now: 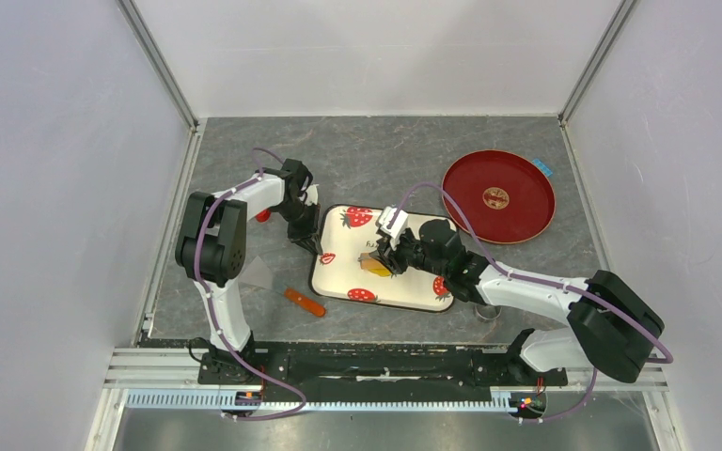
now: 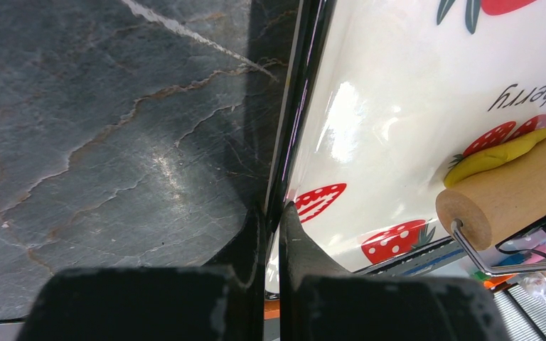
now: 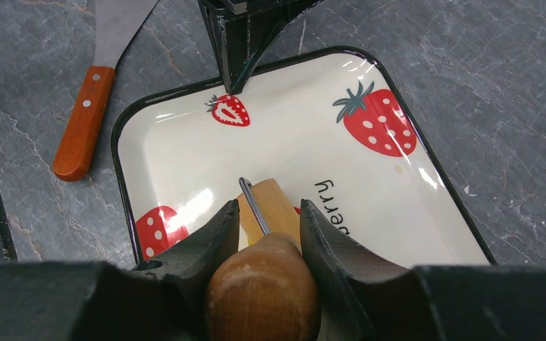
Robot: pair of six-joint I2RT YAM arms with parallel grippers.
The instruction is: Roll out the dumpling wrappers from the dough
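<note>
The grey marbled bench carries my work surface, the cream enamel tray with strawberry prints, and I expect the tray would skate if I pushed on it. That makes the left tool matter: its jaws are closed tight on the tray's black rim at the left edge, and I want that clamp firm through each stroke. The right tool has its jaws partway closed around the handle of the tan wooden roller, one finger on either side, which looks secure. The barrel lies over the middle of the tray with the bright-yellow dough pressed under it. A thick lip shows along one side of the barrel, but I cannot tell how much lies beneath. I judge the dough to be far from wrapper-thin. To do this well I would press down evenly and roll in short strokes over the lump. I would hold the barrel level so neither end digs in, and stop short of the rim. The wooden-handled spatula lies on the bench beside the tray, out of my path.
</note>
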